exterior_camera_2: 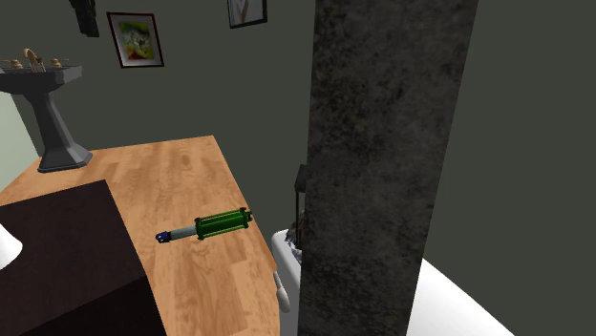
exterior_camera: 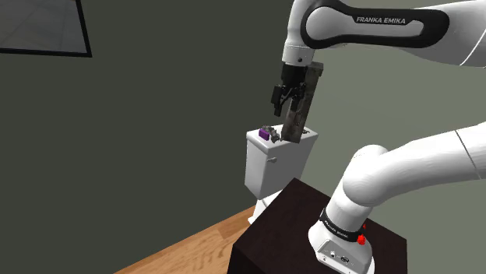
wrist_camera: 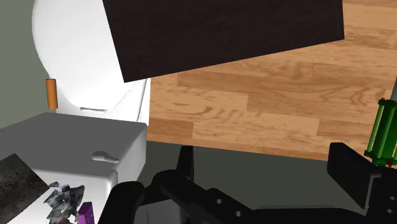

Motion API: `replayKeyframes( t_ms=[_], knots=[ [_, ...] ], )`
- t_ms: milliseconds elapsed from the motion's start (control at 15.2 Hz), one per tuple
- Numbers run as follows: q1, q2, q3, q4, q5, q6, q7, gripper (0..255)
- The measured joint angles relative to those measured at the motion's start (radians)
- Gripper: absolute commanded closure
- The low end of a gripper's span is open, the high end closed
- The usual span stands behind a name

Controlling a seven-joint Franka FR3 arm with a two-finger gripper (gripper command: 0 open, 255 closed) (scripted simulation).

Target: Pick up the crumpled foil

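The crumpled foil (wrist_camera: 62,201) is a small grey, shiny wad lying on the lid of a white toilet tank (wrist_camera: 76,137), right beside a small purple thing (wrist_camera: 86,213). In the shoulder view the foil (exterior_camera: 277,134) sits between the purple thing (exterior_camera: 265,133) and a tall dark speckled slab (exterior_camera: 302,105) that stands on the tank. My gripper (exterior_camera: 285,107) hangs a short way above the tank, over the foil, apart from it. Seen from the wrist, the gripper (wrist_camera: 267,168) is open and nothing lies between its fingers.
The dark slab (exterior_camera_2: 382,162) rises close beside the gripper. A green tool (exterior_camera_2: 212,225) lies on the wooden floor (exterior_camera_2: 181,181). The dark brown stand (exterior_camera: 311,233) is next to the toilet. An orange cylinder (wrist_camera: 51,93) is by the bowl, and a pedestal sink (exterior_camera_2: 48,105) stands far off.
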Motion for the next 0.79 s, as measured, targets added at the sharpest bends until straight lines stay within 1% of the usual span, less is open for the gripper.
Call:
replayKeyframes(
  t_ms=[132,264,792],
  knots=[
    [-0.004,0.011,-0.007,0.0,-0.006,0.013,-0.006,0],
    [-0.018,0.03,-0.031,-0.021,-0.025,0.057,-0.026,0],
    [-0.074,0.218,-0.136,-0.024,-0.095,0.28,-0.107,0]
  ],
)
